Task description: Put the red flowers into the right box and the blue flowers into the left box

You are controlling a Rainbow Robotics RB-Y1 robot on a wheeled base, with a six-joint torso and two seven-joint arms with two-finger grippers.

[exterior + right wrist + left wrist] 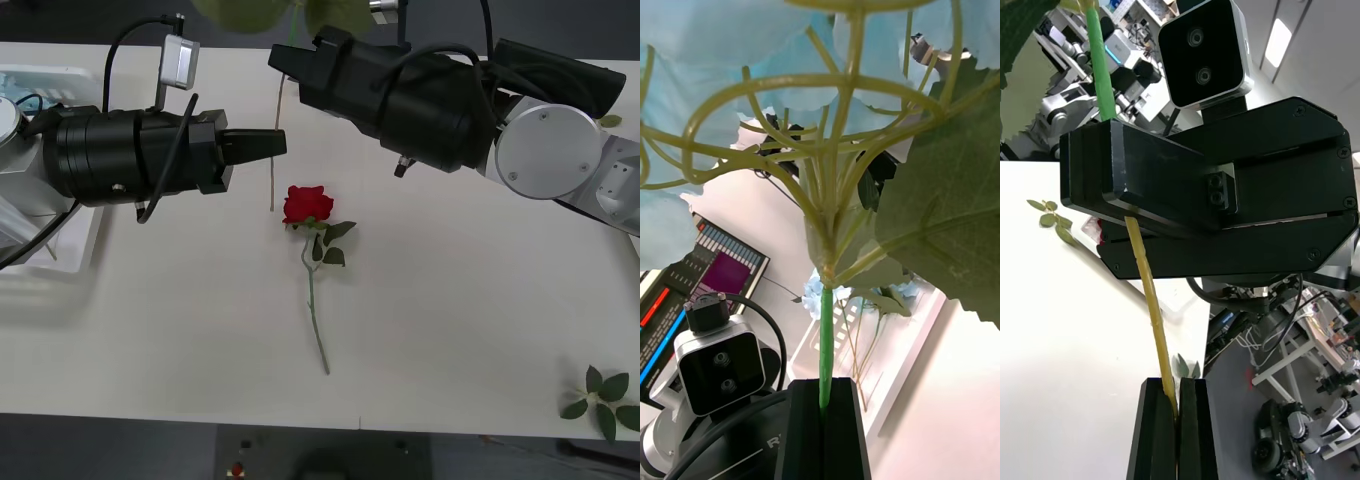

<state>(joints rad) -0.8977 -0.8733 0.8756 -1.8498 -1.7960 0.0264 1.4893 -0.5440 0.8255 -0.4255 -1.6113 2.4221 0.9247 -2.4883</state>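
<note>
Both jaws clamped on one blue flower (752, 67) stem above the table (470, 330): right gripper (824, 420) high near the head, left gripper (1174, 424) lower on the yellowish part. One red rose (307, 205) flat mid-table below; left box (895, 360) holding more blue blooms on the left.

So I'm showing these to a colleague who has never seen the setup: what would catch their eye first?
Probably both black claws pinching one blue flower stem above the table's middle: the right claw higher on the stem, the left claw lower down. Next, the lone red rose lying on the white table just below them. A green leaf sprig sits at the near right corner.
</note>
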